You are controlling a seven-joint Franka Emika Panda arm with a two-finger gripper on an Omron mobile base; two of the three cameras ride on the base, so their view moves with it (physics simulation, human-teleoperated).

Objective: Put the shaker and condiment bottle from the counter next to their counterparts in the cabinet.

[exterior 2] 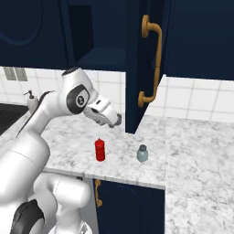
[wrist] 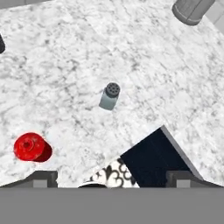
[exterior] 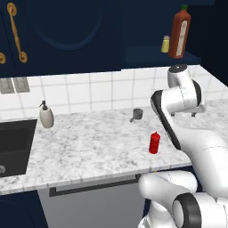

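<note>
The small grey shaker (exterior 2: 142,153) stands upright on the marbled counter (exterior 2: 196,151), near its front edge. The red condiment bottle (exterior 2: 99,150) stands a short way to its left. My gripper (exterior 2: 115,120) hangs above and behind both, apart from them, open with nothing between its fingers. In the hand view the shaker (wrist: 109,96) is central, the red bottle (wrist: 30,147) lower left, and the fingertips (wrist: 43,178) are spread wide. Up in the navy cabinet's shelf compartment (exterior: 151,55) stand the yellow shaker (exterior: 165,44) and the tall red-brown bottle (exterior: 179,33).
The cabinet's open door (exterior 2: 137,68) with a brass handle (exterior 2: 153,59) juts out just right of my gripper. A grey cup (exterior: 137,114) sits by the backsplash, a soap dispenser (exterior: 46,115) beside the dark sink (exterior: 13,147) at left.
</note>
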